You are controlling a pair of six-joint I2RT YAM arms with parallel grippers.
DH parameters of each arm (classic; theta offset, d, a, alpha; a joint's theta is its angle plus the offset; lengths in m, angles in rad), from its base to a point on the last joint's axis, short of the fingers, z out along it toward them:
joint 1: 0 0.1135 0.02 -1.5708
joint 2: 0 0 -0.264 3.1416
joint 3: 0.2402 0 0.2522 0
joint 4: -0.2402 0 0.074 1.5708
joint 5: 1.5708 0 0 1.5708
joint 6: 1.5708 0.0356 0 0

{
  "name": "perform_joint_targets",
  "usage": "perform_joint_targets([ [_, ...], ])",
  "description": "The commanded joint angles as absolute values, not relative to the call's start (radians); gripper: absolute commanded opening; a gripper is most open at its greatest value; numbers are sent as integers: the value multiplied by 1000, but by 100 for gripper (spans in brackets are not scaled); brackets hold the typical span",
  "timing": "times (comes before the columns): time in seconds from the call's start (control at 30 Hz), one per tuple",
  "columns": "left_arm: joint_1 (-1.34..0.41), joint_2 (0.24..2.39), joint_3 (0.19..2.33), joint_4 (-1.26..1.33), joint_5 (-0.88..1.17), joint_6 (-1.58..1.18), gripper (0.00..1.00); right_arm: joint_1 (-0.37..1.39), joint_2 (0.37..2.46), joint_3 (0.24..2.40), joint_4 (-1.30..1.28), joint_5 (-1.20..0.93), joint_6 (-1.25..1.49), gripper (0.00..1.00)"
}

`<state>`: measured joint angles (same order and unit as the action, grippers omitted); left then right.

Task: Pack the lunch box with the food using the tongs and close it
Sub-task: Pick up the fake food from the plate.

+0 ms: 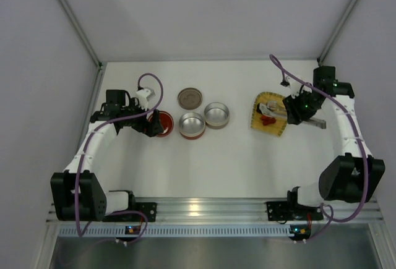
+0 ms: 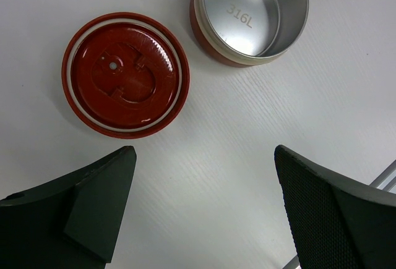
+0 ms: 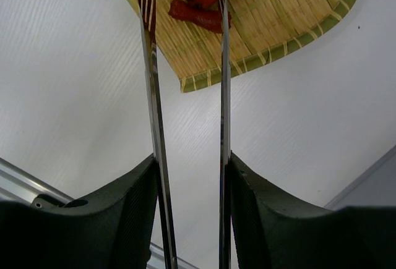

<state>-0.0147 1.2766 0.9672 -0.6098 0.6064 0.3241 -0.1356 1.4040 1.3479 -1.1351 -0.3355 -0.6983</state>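
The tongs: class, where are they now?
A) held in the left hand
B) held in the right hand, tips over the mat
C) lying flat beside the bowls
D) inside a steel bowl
B: the right hand clamps the tongs, their tips above the mat.

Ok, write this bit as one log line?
right claw holds tongs | tips over red food | left claw open near red lid

One marking was legible.
"316L" was stamped on the inside bottom of the steel lunch box bowl (image 2: pixel 250 15).
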Motion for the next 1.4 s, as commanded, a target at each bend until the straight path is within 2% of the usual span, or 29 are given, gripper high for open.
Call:
perform_joint_targets([
  [0.0, -9, 1279, 1006, -609, 638, 330, 98, -80, 1443, 1376, -1016, -308, -621, 45],
  [0.2, -9, 1273, 1005, -618, 638, 345, 98, -66, 1531, 1446, -1017, -327, -667, 46],
  [0.73, -9, 1289, 1026, -644, 653, 373, 98, -67, 1663, 1641, -1156, -357, -1077, 52],
  [1.37, -9, 1327, 1051, -653, 646, 367, 98, -67, 1766, 1661, -1144, -342, -1141, 53],
])
